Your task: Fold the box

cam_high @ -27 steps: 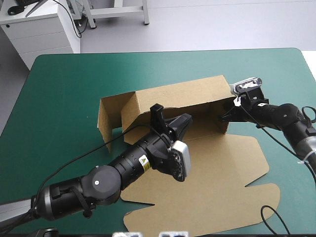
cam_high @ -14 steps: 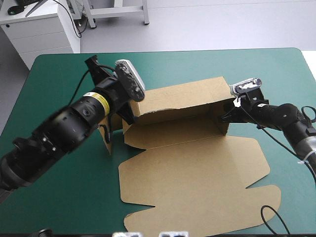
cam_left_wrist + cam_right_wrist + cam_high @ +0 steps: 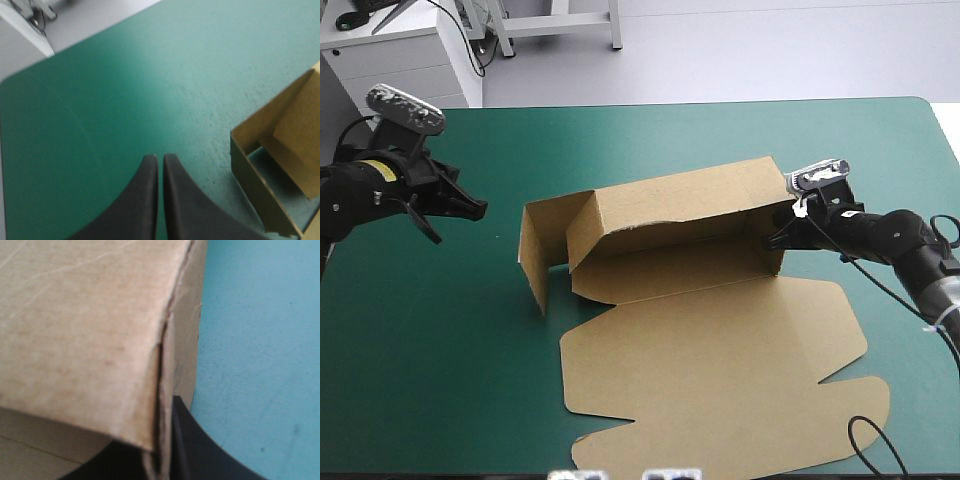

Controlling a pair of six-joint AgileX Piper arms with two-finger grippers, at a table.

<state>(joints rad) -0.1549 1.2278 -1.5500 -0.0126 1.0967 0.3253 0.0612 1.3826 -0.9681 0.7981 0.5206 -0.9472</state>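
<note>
**One end unsecured**

The box sits mid-table, walls raised, lid flat toward the near edge. The right gripper clamps its right corner. The left gripper, closed and empty, hangs well apart; it should square the left wall.

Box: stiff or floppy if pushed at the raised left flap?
The box is probably stiff: its flat sheet lies without sagging. The left flap, standing unheld, would likely swing at its crease rather than bend. Looks light; pinched only by the right gripper, it may pivot there.
</note>
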